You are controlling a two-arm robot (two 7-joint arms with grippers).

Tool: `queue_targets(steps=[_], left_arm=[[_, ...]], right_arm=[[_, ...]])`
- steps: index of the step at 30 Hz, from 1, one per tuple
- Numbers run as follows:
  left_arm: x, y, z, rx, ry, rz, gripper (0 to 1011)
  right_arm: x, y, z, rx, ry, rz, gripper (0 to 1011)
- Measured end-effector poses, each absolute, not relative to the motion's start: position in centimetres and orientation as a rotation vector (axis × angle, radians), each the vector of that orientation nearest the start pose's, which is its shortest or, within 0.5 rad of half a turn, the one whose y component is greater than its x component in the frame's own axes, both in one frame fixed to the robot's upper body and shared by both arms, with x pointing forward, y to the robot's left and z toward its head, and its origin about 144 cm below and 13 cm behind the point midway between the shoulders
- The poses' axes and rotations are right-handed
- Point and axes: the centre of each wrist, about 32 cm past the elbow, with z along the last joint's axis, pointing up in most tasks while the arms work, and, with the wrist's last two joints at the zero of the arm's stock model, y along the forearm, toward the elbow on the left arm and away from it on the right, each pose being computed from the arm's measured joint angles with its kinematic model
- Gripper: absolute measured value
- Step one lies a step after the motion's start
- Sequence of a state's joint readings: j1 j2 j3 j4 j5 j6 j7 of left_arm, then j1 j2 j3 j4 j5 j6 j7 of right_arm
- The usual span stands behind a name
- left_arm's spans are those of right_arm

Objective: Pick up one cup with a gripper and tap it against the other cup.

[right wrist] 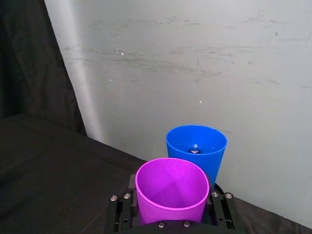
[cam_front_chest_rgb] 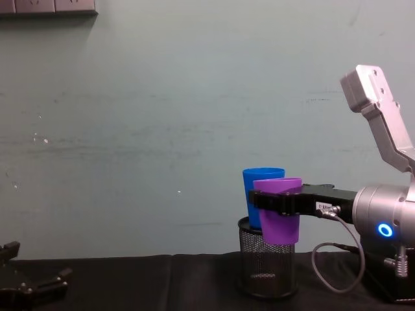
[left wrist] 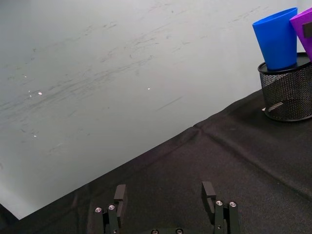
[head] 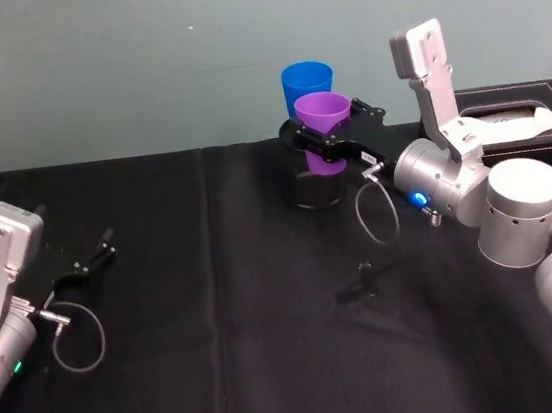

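Our right gripper [head: 331,142] is clamped on the purple cup [head: 325,127], lifted just beside the blue cup [head: 306,84], which stands on the mesh pen holder [cam_front_chest_rgb: 266,265]. Pickup looks done; we cannot tell whether they touch. Our left gripper [head: 95,254] rests open on the tabletop [head: 220,324].

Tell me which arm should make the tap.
Right. The right gripper already clamps the purple cup beside the blue cup. The left gripper sits open, far off.
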State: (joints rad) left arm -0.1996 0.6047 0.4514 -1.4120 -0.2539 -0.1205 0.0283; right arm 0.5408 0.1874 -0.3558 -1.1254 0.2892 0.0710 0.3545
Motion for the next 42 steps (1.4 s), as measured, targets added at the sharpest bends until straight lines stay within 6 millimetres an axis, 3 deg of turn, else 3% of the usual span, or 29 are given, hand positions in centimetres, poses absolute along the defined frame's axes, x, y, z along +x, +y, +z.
queue_targets(steps=[6,14,24,33,38,42], left_arm=[[48.9,31.0,114.0,0.304,-0.285,1.248,1000],[48.9,31.0,114.0,0.304,-0.285,1.248,1000],[48.9,31.0,114.0,0.304,-0.285,1.248,1000],[48.9,31.0,114.0,0.304,-0.285,1.248,1000],[48.9,31.0,114.0,0.304,-0.285,1.248,1000],[48.9,31.0,114.0,0.304,-0.285,1.248,1000]], right_arm=[[59.5,-20.8,120.0,-0.072,0.001,-0.985,734],[56.0,-20.8,118.9,-0.107,-0.017,-0.957,735],[50.7,-20.2,113.5,-0.085,-0.038,-0.981,734],[48.9,-19.9,110.2,-0.100,-0.012,-0.992,735],[48.7,-19.8,109.9,-0.100,0.001,-0.993,812],[48.8,-19.9,110.9,-0.082,-0.016,-1.007,931]])
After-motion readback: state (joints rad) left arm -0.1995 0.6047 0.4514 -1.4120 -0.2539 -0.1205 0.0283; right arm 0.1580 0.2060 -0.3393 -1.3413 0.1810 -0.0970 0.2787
